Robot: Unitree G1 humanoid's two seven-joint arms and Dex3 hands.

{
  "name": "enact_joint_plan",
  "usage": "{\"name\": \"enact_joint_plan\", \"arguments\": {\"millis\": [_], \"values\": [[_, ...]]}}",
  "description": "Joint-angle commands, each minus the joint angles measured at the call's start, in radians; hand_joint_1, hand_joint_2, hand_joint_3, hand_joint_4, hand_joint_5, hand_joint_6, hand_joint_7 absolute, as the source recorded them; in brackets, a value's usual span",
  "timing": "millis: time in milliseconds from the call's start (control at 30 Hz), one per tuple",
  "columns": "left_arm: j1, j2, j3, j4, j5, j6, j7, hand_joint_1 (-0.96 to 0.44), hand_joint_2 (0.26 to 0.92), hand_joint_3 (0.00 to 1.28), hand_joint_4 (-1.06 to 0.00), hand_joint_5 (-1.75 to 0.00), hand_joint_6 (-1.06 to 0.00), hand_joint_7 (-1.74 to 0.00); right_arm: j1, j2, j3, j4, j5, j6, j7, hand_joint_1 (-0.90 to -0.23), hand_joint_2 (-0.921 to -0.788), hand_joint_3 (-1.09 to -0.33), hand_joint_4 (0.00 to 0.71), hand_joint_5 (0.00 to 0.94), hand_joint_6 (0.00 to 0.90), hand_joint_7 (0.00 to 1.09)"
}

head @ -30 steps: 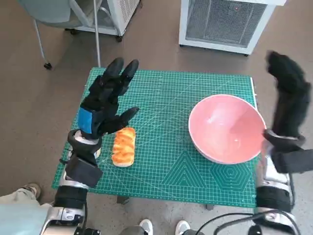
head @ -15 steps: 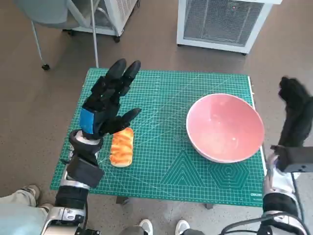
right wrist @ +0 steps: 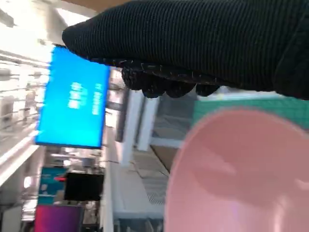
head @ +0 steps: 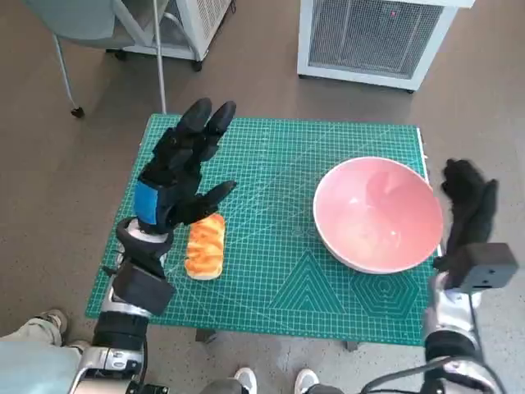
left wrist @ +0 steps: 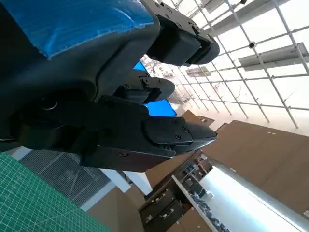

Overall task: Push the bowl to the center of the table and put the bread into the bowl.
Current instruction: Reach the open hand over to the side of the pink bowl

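The left hand (head: 176, 176) is raised above the green cutting mat (head: 279, 279) with its fingers (head: 201, 123) stretched out and apart, grasping nothing. The thumb juts out sideways over the mat. The bread (head: 205, 245), a golden loaf, lies flat on the mat just below that thumb and beside the wrist, on the palm side of the hand; it appears to lie free of the hand. In the left wrist view the same hand (left wrist: 120, 111) fills the picture, its black fingers (left wrist: 178, 133) extended with nothing between them and a corner of the mat (left wrist: 29, 203) showing beneath.

The right hand (head: 469, 209) stands just off the mat's edge, gloved fingers pointing upward and loosely together, holding nothing. The pink bowl (head: 377, 213) sits on the mat right beside these fingers, on their inner side, its rim very close to the glove; whether the two touch cannot be told. The right wrist view shows the glove (right wrist: 203, 43) as a dark band with the bowl's pink rim (right wrist: 231, 169) just under it, a narrow gap visible between them there. The bowl lies well apart from the bread, toward the mat's right-hand part.

Beyond the table stand a white grilled unit (head: 373, 37) and a chair leg (head: 160, 57) on the brown floor.
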Motion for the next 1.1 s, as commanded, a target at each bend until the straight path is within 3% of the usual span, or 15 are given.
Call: {"name": "enact_joint_plan", "arguments": {"millis": [33, 300, 633, 1100], "values": [[0.0, 0.007, -0.003, 0.008, -0.001, 0.005, 0.0, -0.29, 0.921, 0.24, -0.39, 0.0, -0.42, -0.01, -0.006, 0.044, -0.012, 0.023, 0.041, 0.043, 0.042, -0.595, -0.921, -0.863, 0.219, 0.008, 0.018, 0.52], [0.002, 0.021, 0.0, 0.001, -0.011, 0.013, -0.013, -0.3, 0.921, 0.25, -0.39, 0.0, -0.42, -0.01, -0.053, 0.094, -0.026, 0.035, 0.089, 0.096, 0.087, -0.618, -0.921, -0.832, 0.228, 0.01, 0.03, 0.52], [0.009, 0.035, 0.009, -0.016, -0.016, 0.019, -0.02, -0.3, 0.921, 0.25, -0.39, 0.0, -0.42, -0.01, -0.141, 0.138, -0.038, 0.06, 0.111, 0.151, 0.108, -0.618, -0.921, -0.829, 0.221, 0.005, 0.026, 0.52], [0.017, 0.05, 0.019, -0.031, -0.012, 0.026, -0.015, -0.3, 0.921, 0.25, -0.39, 0.0, -0.42, -0.01, -0.251, 0.184, -0.024, 0.111, 0.09, 0.217, 0.109, -0.629, -0.921, -0.823, 0.233, 0.005, 0.062, 0.45]]}}
